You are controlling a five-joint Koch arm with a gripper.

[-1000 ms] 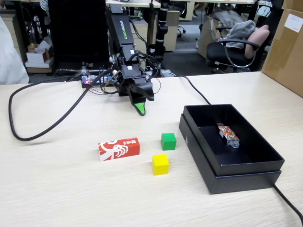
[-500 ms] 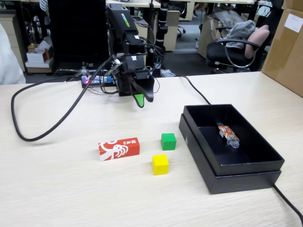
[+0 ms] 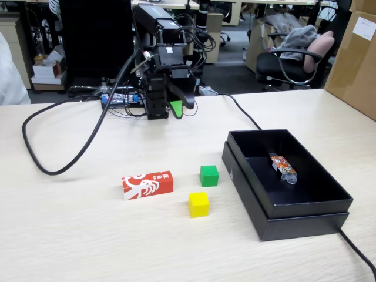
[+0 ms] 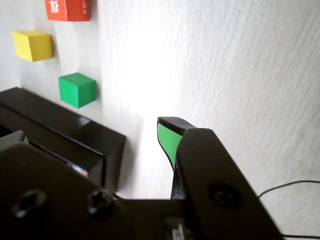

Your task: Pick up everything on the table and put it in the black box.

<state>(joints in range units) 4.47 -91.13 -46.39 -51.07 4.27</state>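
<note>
three items, the carton [image 3: 147, 184], green cube [image 3: 208, 175] and yellow cube [image 3: 198, 204], wait on the table [image 3: 88, 235] at nine o'clock of the box [image 3: 305, 220], while the gripper [image 3: 178, 107], jaw gap untellable, hangs raised at twelve o'clock, apparently readying its first reach.

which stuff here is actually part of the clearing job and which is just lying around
Part of the job:
green cube
yellow cube
red carton, white swirl print
black box, where they go
All three still sit on the table.

Just lying about:
wrapped packet, already inside the box
black cable looping across the table
cardboard box at the right edge
</note>
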